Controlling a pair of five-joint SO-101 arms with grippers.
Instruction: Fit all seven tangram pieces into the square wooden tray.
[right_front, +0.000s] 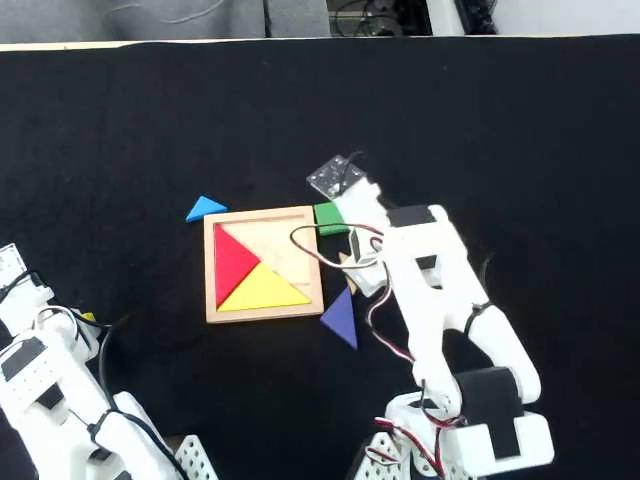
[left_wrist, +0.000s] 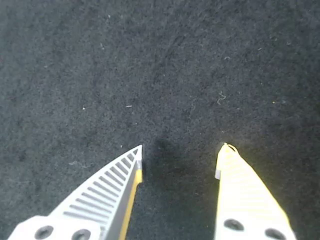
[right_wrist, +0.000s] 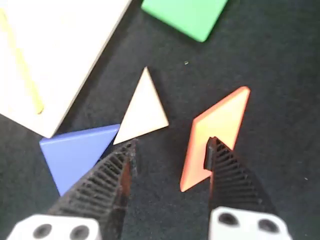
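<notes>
Right wrist view: right gripper (right_wrist: 172, 143) fingers apart over orange parallelogram (right_wrist: 220, 125); left gripper (left_wrist: 182, 147) fingers apart over bare black cloth

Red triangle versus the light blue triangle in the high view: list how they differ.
The red triangle lies inside the tray; the light blue triangle lies on the black cloth just outside a tray corner. The red triangle is clearly larger than the light blue triangle. Both are triangles lying flat.
</notes>
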